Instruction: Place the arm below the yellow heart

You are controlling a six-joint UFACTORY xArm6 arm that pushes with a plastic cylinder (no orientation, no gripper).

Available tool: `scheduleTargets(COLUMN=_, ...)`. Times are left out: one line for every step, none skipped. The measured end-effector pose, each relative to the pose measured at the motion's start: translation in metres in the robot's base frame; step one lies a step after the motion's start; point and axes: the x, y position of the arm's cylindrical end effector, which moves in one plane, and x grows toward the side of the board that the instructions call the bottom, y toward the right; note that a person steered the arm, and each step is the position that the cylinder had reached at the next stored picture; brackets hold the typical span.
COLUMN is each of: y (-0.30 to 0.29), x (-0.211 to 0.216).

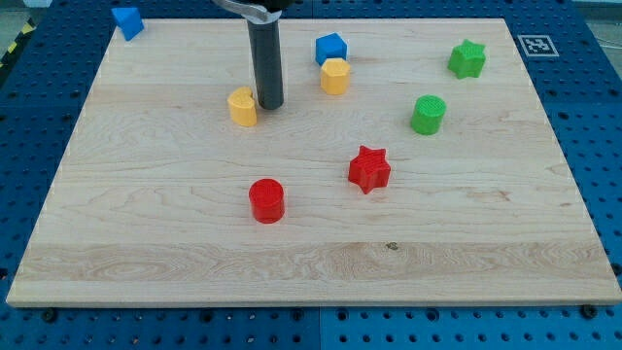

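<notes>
Yellow heart (243, 107) touches my tip (270, 105); rod's top is cropped.

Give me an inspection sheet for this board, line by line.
Surface: wooden board on a blue perforated base.
Job's things: yellow heart; my tip touches or nearly touches its right side, not below it.
Clutter: yellow hexagon against blue cube; blue block top left; green star; green cylinder; red star; red cylinder.
Tool: rod only.
Cables: nothing seen.
Surroundings: marker tag at top right.
</notes>
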Motion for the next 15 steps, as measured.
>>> scheduleTargets(y=0.0, x=0.02)
scheduleTargets(y=0.004, x=0.039)
scheduleTargets(y=0.009, x=0.059)
scheduleTargets(y=0.002, x=0.072)
scheduleTargets(y=-0.01, x=0.09)
scheduleTargets(y=-0.034, x=0.097)
scheduleTargets(y=-0.061, x=0.097)
scheduleTargets(y=-0.071, x=0.097)
scheduleTargets(y=-0.07, x=0.097)
scheduleTargets(y=-0.056, x=0.097)
scheduleTargets(y=-0.052, x=0.092)
scheduleTargets(y=-0.052, x=0.083)
scheduleTargets(y=-0.059, x=0.074)
scheduleTargets(y=-0.055, x=0.074)
scheduleTargets(y=-0.039, x=0.074)
